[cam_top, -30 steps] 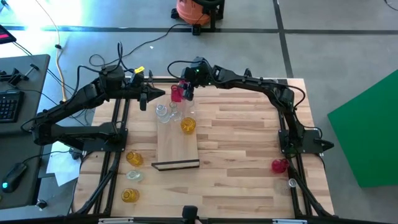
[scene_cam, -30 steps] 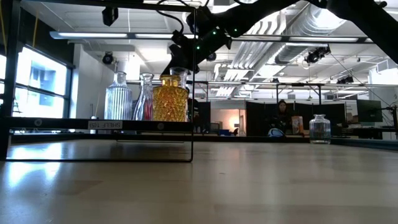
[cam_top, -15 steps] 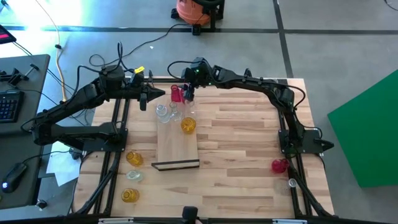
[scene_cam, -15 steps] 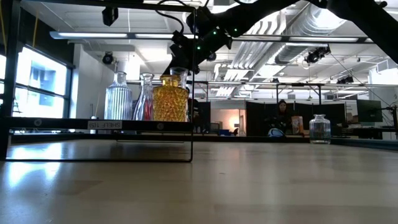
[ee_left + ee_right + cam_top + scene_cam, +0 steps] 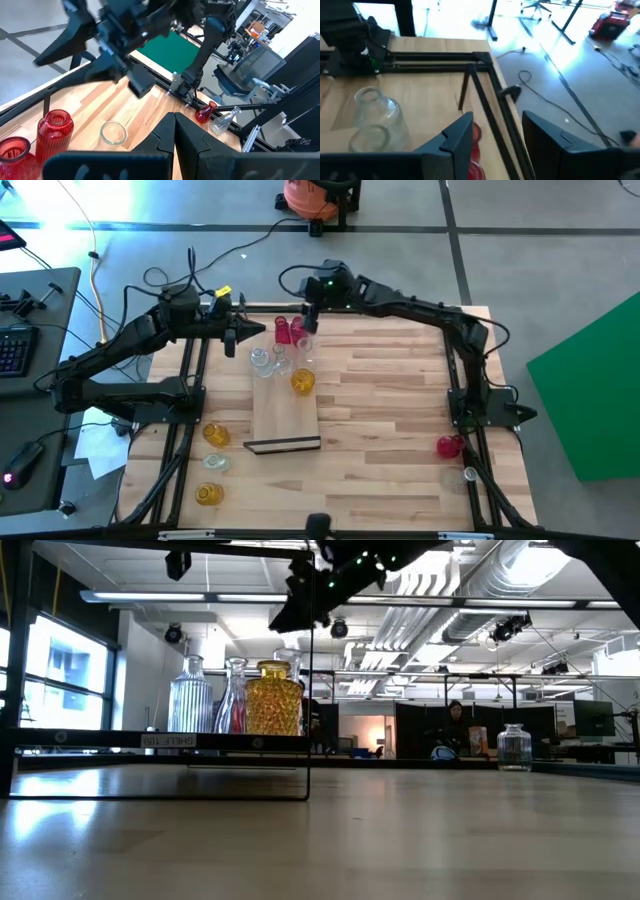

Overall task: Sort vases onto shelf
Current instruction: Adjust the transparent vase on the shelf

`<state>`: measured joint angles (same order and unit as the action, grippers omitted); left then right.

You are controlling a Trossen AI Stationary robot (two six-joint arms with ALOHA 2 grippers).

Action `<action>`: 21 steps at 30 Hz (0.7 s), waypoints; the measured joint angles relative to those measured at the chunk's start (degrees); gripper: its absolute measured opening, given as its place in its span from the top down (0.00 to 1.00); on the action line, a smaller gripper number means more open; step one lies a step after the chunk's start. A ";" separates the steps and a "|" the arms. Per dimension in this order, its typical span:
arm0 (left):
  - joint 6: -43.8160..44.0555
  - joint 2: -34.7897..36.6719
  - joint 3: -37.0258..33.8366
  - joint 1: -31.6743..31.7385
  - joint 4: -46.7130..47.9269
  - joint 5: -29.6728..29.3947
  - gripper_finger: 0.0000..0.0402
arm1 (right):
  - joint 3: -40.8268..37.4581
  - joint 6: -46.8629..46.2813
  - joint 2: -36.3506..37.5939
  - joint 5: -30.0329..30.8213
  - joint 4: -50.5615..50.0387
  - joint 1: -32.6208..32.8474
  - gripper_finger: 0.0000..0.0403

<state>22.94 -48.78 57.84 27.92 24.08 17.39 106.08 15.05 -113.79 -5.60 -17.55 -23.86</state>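
The shelf [image 5: 286,418] is a light-wood board with a dark strip at its near end. On its far end stand two red vases [image 5: 284,330], clear vases [image 5: 260,360] and an amber vase [image 5: 302,382]. My right gripper [image 5: 309,318] hangs open above the red vases, touching nothing; one red vase [image 5: 476,144] shows below its fingers. My left gripper [image 5: 252,333] is shut and hovers left of the shelf's far end, short of the red vases [image 5: 55,131]. In the low view the vases [image 5: 273,698] stand in a row, with the right gripper [image 5: 303,602] high over them.
Two amber vases [image 5: 216,434] and a clear one [image 5: 214,463] sit at the table's left edge. A red vase [image 5: 449,446] and a clear one [image 5: 468,475] lie by the right arm's base. Bare tabletop [image 5: 390,410] spreads right of the shelf.
My right gripper has risen straight off the red vases and drawn a little toward the far right, staying open. The red vase it stood at remains upright on the shelf.
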 joint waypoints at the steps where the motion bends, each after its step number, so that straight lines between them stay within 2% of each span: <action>1: 0.00 0.11 0.00 -0.07 -0.12 0.05 1.00 | 0.00 -0.04 0.97 1.19 -1.98 -0.06 0.63; 4: -0.51 0.45 -0.02 -0.68 0.04 -0.27 1.00 | 0.13 0.03 2.68 6.38 -11.26 -0.45 0.63; 6: -0.52 0.46 -0.02 -1.14 0.45 -2.05 1.00 | 0.07 -0.40 2.79 7.55 -18.18 -0.88 0.66; 12: -0.17 0.53 -0.02 -1.84 0.43 -6.11 1.00 | -0.06 -4.08 2.88 6.33 -36.48 -0.46 0.85; 15: 0.91 0.53 -0.02 -1.77 0.41 -6.16 1.00 | -0.09 -4.12 2.93 6.23 -39.30 0.33 0.97; 21: 2.53 0.52 -0.02 -1.75 -0.08 -6.20 1.00 | -0.09 -4.84 2.77 1.01 -39.10 0.79 0.99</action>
<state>25.47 -48.26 57.82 26.17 24.00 11.19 106.00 10.21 -111.02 -4.58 -56.65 -23.07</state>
